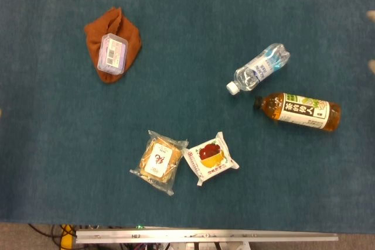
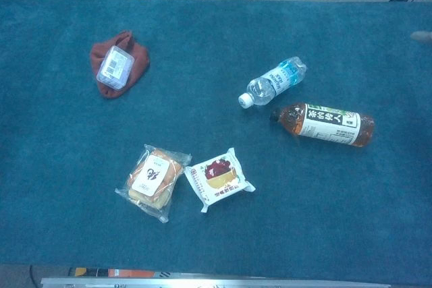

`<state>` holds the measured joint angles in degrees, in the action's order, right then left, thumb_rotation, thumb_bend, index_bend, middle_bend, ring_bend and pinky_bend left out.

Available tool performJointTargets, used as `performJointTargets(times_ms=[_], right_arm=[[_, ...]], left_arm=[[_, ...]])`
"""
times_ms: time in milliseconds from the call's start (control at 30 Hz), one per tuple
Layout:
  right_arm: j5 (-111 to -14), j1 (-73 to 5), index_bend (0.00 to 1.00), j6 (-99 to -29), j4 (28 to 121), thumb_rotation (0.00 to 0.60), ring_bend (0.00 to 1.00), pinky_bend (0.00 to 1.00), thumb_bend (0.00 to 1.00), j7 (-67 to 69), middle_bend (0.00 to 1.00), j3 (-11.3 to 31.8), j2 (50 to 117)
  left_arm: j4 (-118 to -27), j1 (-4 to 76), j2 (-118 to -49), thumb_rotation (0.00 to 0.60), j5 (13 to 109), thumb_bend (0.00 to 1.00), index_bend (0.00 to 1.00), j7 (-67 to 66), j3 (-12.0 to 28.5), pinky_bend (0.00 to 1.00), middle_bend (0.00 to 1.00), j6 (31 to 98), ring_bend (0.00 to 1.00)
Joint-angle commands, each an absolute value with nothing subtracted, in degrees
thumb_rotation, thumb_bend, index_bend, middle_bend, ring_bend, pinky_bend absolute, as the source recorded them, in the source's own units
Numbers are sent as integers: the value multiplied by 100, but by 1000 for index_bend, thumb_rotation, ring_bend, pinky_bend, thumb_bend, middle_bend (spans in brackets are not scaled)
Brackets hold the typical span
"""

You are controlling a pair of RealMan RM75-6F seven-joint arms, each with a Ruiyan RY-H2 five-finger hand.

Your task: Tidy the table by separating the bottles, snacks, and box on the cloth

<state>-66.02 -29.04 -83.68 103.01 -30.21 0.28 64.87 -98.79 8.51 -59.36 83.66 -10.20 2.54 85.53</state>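
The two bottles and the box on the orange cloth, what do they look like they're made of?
Water bottle: clear, glossy plastic, likely; the blue table shows through it. Tea bottle: also clear plastic by the look, amber liquid visible, wrapped in a printed label. Box: translucent, frosted-looking plastic with a paper sticker on top. Cloth: soft matte fabric, gathered into folds.

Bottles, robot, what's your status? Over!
Right hand at frame edge, state unclear; left unseen. Water bottle, tea bottle together; bread pack beside cake pack; box on cloth. Nothing blocking.
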Motion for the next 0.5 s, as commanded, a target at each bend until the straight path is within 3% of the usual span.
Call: performJointTargets(times_ms=[33, 300, 500], right_arm=[[-6980, -2351, 272, -8900, 10413, 600, 413, 493, 110, -2920, 431, -219, 6424], [-7361, -1463, 274, -9708, 10155, 600, 414, 493, 110, -2568, 433, -360, 6613], [-7475, -1099, 281, -9796, 9958, 600, 414, 493, 110, -2281, 433, -332, 6701]], left_arm=[[-9895, 750, -5986, 600, 8397, 204, 129, -1056, 217, 151, 131, 8645, 56], [-10037, 540, -6059, 600, 8481, 204, 129, -1289, 82, 151, 130, 8808, 56], [-10108, 427, -6138, 600, 8575, 204, 128, -1372, 41, 151, 130, 8930, 56]])
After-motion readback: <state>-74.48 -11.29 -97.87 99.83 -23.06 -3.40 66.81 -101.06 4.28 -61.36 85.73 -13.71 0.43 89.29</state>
